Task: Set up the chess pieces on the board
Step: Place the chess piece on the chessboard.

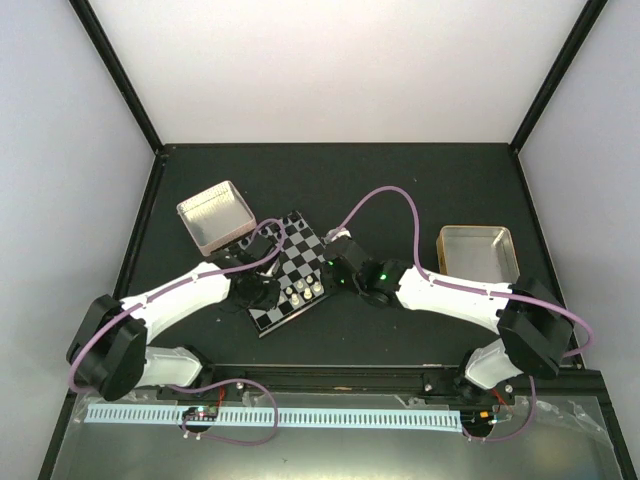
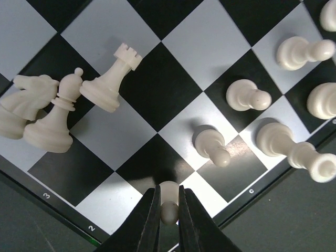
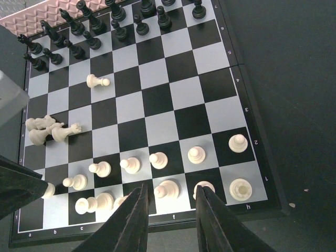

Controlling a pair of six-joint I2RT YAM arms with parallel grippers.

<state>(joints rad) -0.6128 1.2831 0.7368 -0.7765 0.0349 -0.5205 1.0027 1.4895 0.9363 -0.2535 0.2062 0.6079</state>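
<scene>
Glossy checkered board [image 2: 157,79] — left fingers [image 2: 149,220] pinch a rounded cream pawn [image 2: 169,203].

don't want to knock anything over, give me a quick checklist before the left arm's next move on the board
1. Left tool grip on the pawn: shut on it, ok.
2. Held pawn lifted off the board: cannot tell.
3. Right tool out of the way: open, empty, over other files, ok.
4. Knight, bishop and rook on home squares: bunched together off the back row, not ok.
5. White pawns in one row: a lone pawn lies on its side toward the black side, not ok.
</scene>
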